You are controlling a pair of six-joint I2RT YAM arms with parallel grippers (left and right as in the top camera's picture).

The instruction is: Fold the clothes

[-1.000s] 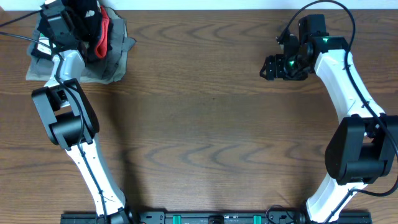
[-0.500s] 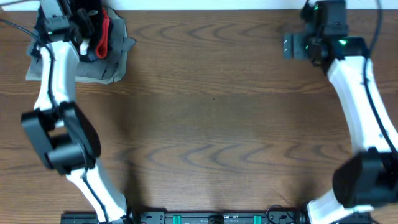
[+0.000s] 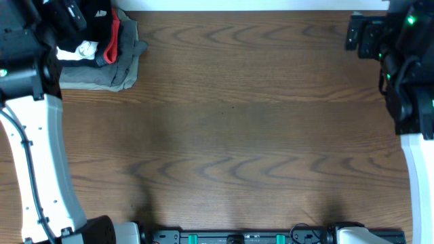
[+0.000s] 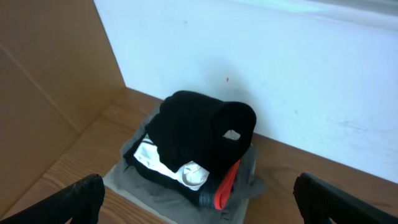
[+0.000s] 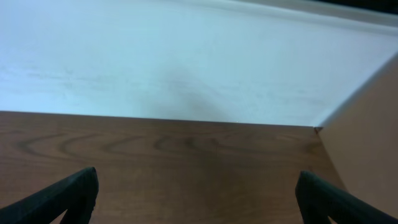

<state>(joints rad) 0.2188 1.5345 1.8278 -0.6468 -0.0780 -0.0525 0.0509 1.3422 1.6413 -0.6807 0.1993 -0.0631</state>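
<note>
Shirt: the black short-sleeved T-shirt of soft fabric (image 4: 199,130) sits in a rounded heap on top of the pile at the far-left corner of the brown wooden surface (image 3: 230,135), over a white garment (image 4: 152,158) and a flat grey-olive folded garment (image 4: 155,202).
Left arm: my left fingers (image 4: 84,196) are wide apart above the pile, holding nothing.
Right arm: my right fingers (image 5: 68,193) are spread and empty near the far wall.
Progress: I judge the shirt put away on the stack. It looks lumpy — I cannot tell how neat the fold is.

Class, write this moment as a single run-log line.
black T-shirt: bunched atop grey-olive garment, not held | left gripper: open, empty, facing it | right gripper: open, empty, over table
</note>
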